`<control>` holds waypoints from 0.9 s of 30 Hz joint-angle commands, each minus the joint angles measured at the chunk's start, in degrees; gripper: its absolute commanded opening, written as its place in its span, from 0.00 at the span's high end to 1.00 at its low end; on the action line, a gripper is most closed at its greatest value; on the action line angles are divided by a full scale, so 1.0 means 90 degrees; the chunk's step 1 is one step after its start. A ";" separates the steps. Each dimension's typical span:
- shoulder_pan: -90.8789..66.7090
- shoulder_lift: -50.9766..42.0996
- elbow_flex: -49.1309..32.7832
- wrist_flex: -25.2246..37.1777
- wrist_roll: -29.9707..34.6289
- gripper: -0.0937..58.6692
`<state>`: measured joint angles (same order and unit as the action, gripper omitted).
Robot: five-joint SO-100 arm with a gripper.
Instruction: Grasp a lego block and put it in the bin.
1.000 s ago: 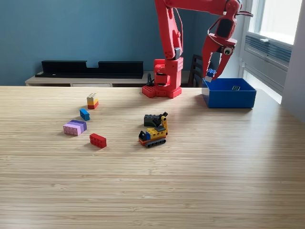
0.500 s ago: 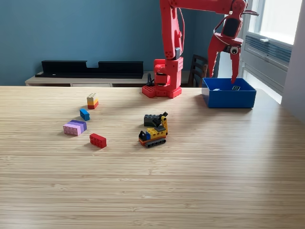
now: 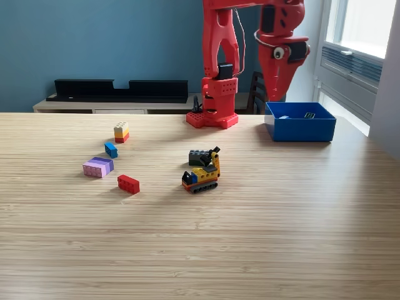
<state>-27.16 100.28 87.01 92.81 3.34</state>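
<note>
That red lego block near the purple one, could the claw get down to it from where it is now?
Probably yes. The red lego block lies alone on the table, apart from the purple block, with nothing over it. The claw hangs across by the bin; whether it stretches that far is uncertain.

**Teal wall, daylight from the window**

A teal wall (image 3: 94, 37) fills the back. Against it stands a low pale sideboard (image 3: 94, 105) bearing a long black shelf (image 3: 122, 89). A bright window (image 3: 369, 25) on the exterior view's right lights the pale wood table (image 3: 250, 237). A dark chair (image 3: 256, 92) stands behind.
</note>
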 commanded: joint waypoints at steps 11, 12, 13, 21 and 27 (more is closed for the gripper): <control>0.2148 0.0049 -0.0439 -0.0605 -0.0068 1.00; 0.2158 0.0049 -0.0430 -0.0615 -0.0068 1.00; 0.2158 0.0049 -0.0430 -0.0615 -0.0068 1.00; 0.2158 0.0049 -0.0391 -0.0654 -0.0098 1.00; 0.2158 0.0049 -0.0381 -0.0654 -0.0117 1.00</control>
<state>-8.09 100.11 86.31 87.89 2.64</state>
